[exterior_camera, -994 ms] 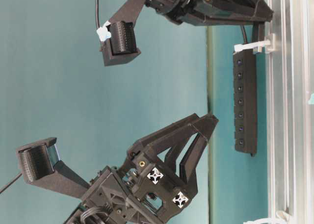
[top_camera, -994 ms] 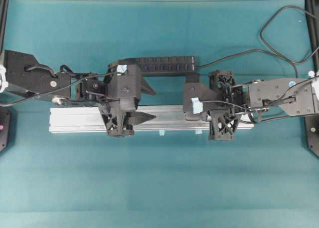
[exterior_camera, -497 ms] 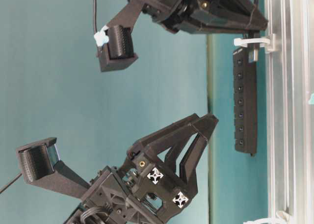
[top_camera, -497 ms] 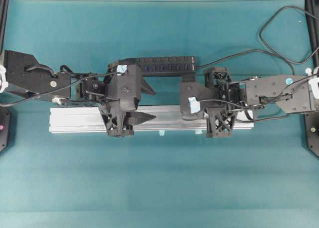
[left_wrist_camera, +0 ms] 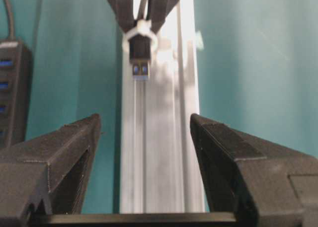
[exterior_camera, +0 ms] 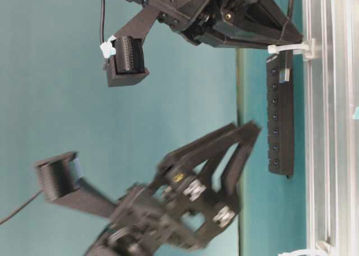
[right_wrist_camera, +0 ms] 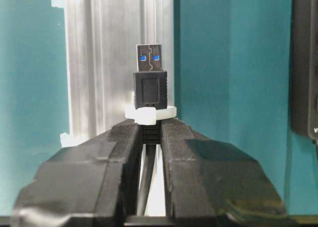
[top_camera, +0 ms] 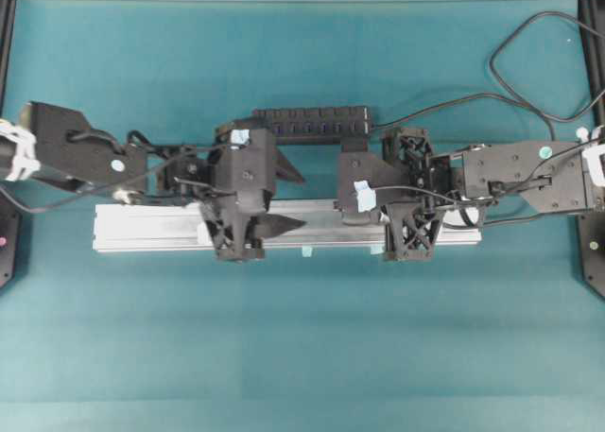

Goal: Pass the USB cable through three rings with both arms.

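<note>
— Silver rail (top_camera: 151, 229) ran across the teal worktop (top_camera: 302, 337), and I had both arms over it. What did you see of the right pincer (right_wrist_camera: 150, 130)?

— Clamped tight on the USB cable (right_wrist_camera: 151, 90), just behind the plug. In my right wrist view the plug stood straight up at twelve o'clock from the fingertips (right_wrist_camera: 126, 132), silver tip with blue inside at the top, and a whitish ring (right_wrist_camera: 149, 113) sat around the black plug body right above the jaws. So the plug was poking through that ring.

— And the left pincer (left_wrist_camera: 144, 132)?

— Spread wide, holding nothing. From its wrist camera the rail lay between the two fingers (left_wrist_camera: 74, 142), and the plug hung in the ring at twelve o'clock, well apart from them.

— Where was the hub?

— Black multi-port hub (top_camera: 312, 125) lay at twelve o'clock from the rail in the overhead view, just beside it. Another ring (exterior_camera: 307, 252) showed low on the rail in the table-level view; the left pincer was blurred there.
</note>
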